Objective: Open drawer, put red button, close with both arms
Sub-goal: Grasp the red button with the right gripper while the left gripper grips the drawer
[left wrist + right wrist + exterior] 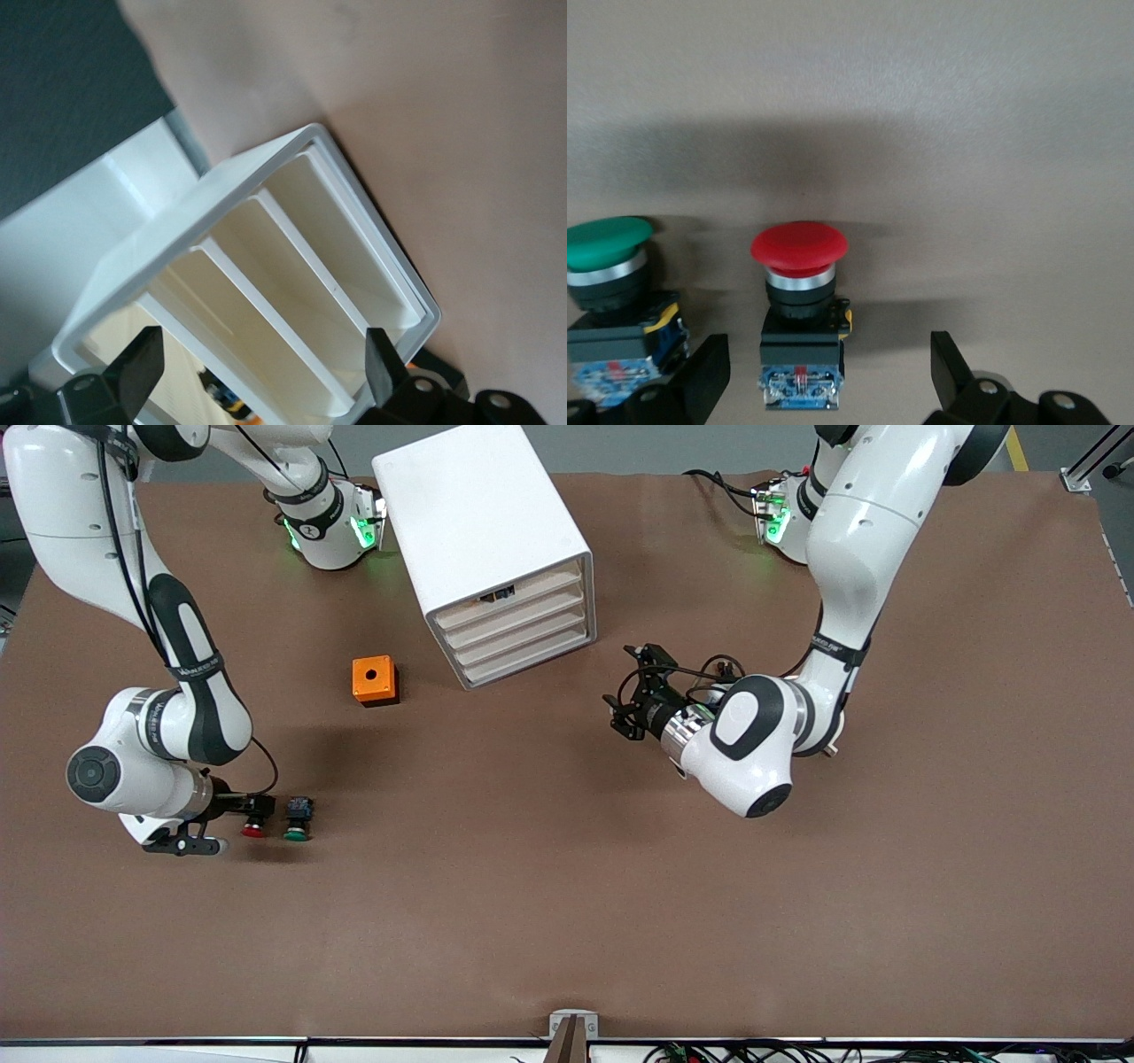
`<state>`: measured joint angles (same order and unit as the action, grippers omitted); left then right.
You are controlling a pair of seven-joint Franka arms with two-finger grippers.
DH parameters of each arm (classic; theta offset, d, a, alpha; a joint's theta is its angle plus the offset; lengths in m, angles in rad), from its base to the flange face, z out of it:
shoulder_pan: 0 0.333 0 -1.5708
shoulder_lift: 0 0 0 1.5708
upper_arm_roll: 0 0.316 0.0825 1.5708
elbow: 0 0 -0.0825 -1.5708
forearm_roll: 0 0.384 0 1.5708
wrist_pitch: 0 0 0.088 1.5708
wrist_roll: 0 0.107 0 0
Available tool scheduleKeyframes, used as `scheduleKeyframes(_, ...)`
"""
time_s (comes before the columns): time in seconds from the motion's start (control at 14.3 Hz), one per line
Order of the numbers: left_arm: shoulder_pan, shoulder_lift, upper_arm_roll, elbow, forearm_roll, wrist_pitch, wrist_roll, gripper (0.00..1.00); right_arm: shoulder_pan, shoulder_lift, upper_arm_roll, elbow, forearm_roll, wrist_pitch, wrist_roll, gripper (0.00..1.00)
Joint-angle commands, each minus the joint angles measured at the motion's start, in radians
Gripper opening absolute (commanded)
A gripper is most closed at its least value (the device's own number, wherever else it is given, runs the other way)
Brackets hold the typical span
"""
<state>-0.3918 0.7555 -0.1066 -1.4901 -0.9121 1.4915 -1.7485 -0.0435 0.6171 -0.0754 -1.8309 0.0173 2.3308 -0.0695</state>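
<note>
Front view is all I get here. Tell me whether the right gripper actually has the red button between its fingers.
Observer: Right wrist view shows the red button between the right gripper's open fingers, neither touching it.
Operator: Check the green one's out of the way.
Observer: The green button sits outside one finger, beside the red one.
Operator: Now the left side.
Observer: Left wrist view shows the left gripper open, pointed at the cabinet's front, touching nothing.
</note>
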Motion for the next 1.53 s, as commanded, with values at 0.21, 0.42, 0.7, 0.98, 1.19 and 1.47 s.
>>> scheduleKeyframes(0.21,-0.006,0.091,-0.062,0.03,-0.073,-0.02,-0.259,1.0,-0.013,-0.002,0.016,0.002,0.01,-0.007,0.002,0.34)
scheduleKeyframes(0.42,-0.007,0.114,-0.111,0.03,-0.086,-0.022,-0.319,1.0,-0.013,-0.003,0.016,0.002,0.012,-0.007,0.004,0.0)
scheduleKeyframes(0.7,-0.048,0.128,-0.114,0.027,-0.105,-0.034,-0.324,0.89,-0.004,-0.005,0.016,0.057,0.012,-0.097,0.011,0.0)
scheduleKeyframes(0.98,-0.093,0.142,-0.114,0.027,-0.113,-0.036,-0.324,0.79,-0.006,-0.013,0.017,0.185,0.075,-0.31,0.014,0.0)
scheduleKeyframes(1.19,-0.13,0.151,-0.114,0.025,-0.119,-0.036,-0.345,0.76,-0.004,-0.014,0.017,0.274,0.088,-0.453,0.034,0.0)
scheduleKeyframes(1.47,-0.159,0.16,-0.114,0.025,-0.117,-0.036,-0.362,0.5,0.03,-0.014,0.017,0.373,0.122,-0.617,0.147,0.0)
